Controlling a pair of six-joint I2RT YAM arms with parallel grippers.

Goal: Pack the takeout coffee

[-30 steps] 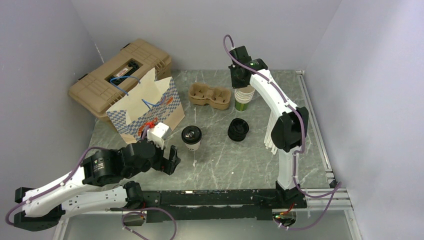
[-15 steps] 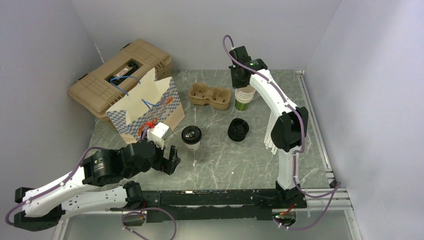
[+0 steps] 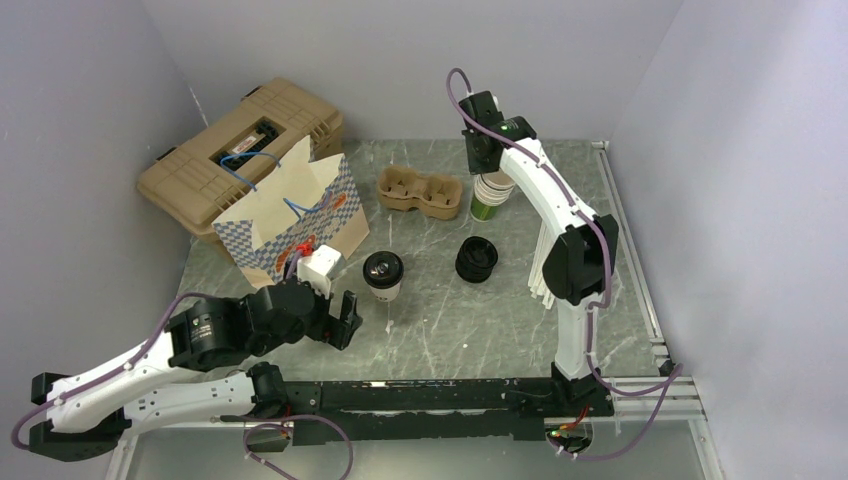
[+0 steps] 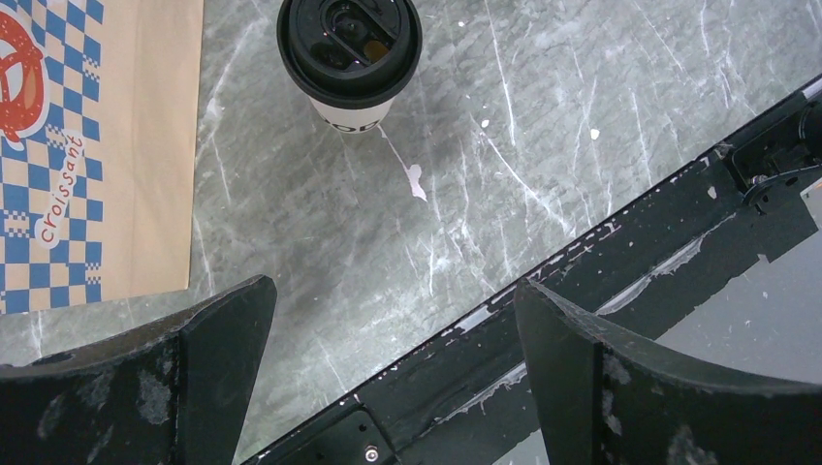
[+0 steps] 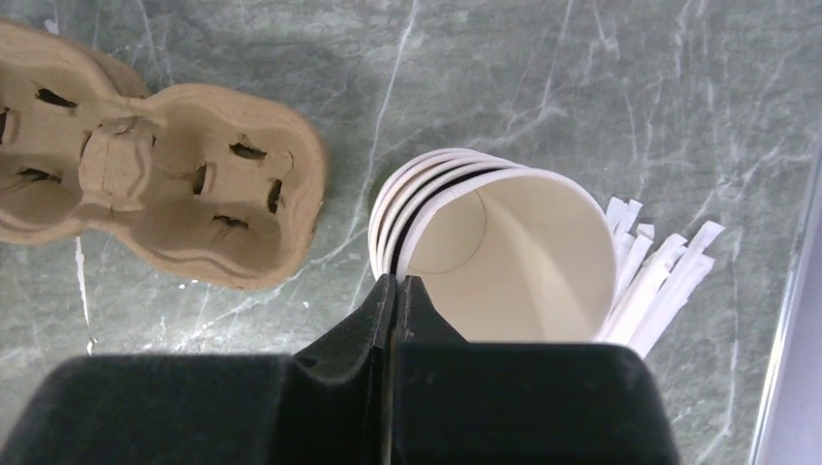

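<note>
Takeout coffee (image 3: pixel 383 272): upright on the table (image 3: pixel 440 320), centre of the overhead frame, just right of the checked paper bag (image 3: pixel 300 215).
Left gripper (image 4: pixel 393 291): jaws spread wide, empty, lower left of the coffee.
Right gripper (image 5: pixel 395 286): clenched at the rim of the cup stack (image 5: pixel 504 252), upper right; possibly pinching the top cup's edge, unclear.

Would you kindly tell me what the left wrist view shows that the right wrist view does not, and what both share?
Left wrist only: the takeout coffee, a checkered paper bag and the open left gripper. Right wrist only: a cardboard cup carrier, a stack of lidless cups, wrapped straws and the shut right gripper. Both: the grey marbled table.
</note>
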